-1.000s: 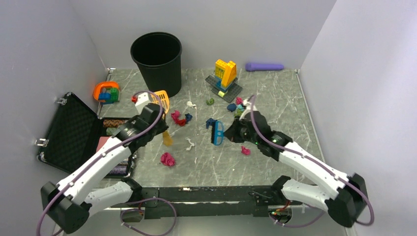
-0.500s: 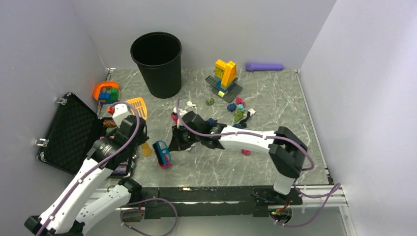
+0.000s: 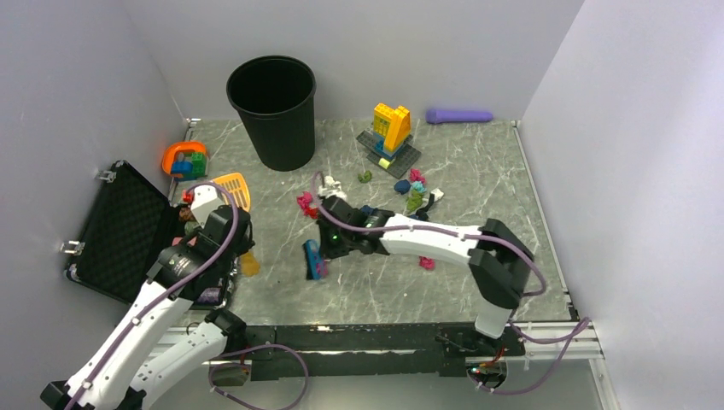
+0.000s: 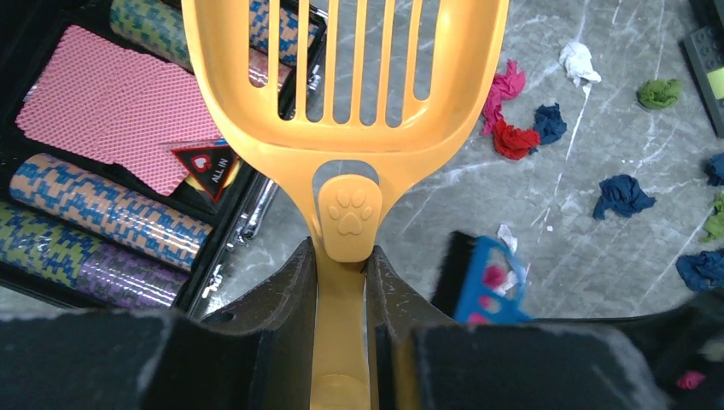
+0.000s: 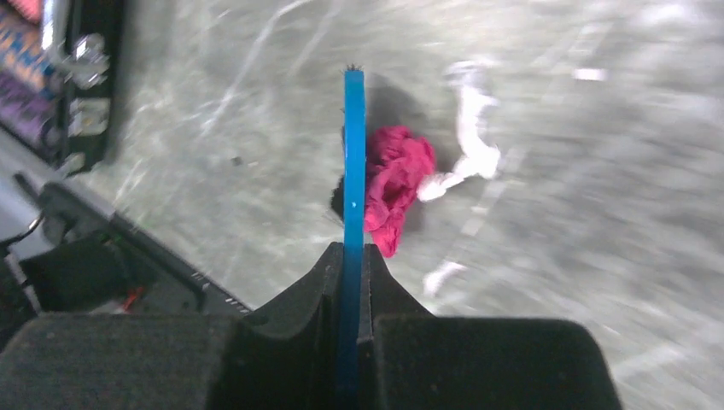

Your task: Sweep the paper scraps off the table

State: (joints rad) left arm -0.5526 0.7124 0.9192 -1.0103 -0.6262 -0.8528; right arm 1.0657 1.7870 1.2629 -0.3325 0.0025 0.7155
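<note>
Right gripper (image 5: 348, 256) is closed on the thin blue back of a brush (image 3: 314, 259). It's held edge-on so the bristles face down at the table (image 3: 487, 196), arm stretched across to left of centre. Left gripper (image 4: 341, 273) is closed on the handle of the orange slotted scoop (image 4: 350, 77), just under the paw-print boss. The blade points away from the wrist, over the edge of the case. It looks lifted rather than flat on the table, but I can't confirm the height.

Layout:
- black bin (image 3: 271, 111) at far left of the table, the likely dump point
- open black case (image 3: 111, 226) off the left edge, patterned rolls inside, not part of the job
- yellow-and-blue brick build (image 3: 391, 128) far centre, needs avoiding

Paper scraps (image 3: 413, 193):
- main cluster just in front of the brick build (blue, green, magenta, white)
- a red/magenta/navy group (image 4: 512, 128) mid-table, between scoop and brush
- one magenta wad (image 3: 426, 262) on its own beside the right forearm
- one magenta wad (image 5: 393, 184) right up against the brush face, white scrap (image 5: 468, 162) just beside it

My read: the brush is pushing that magenta wad rightward, away from the scoop, and the scoop is parked on the left as the catcher. Most scraps aren't collected, so it's early in the task.

Next the scoop lip needs to go flat on the table facing the brush. Otherwise wads slide under it or fall through the slots.
</note>
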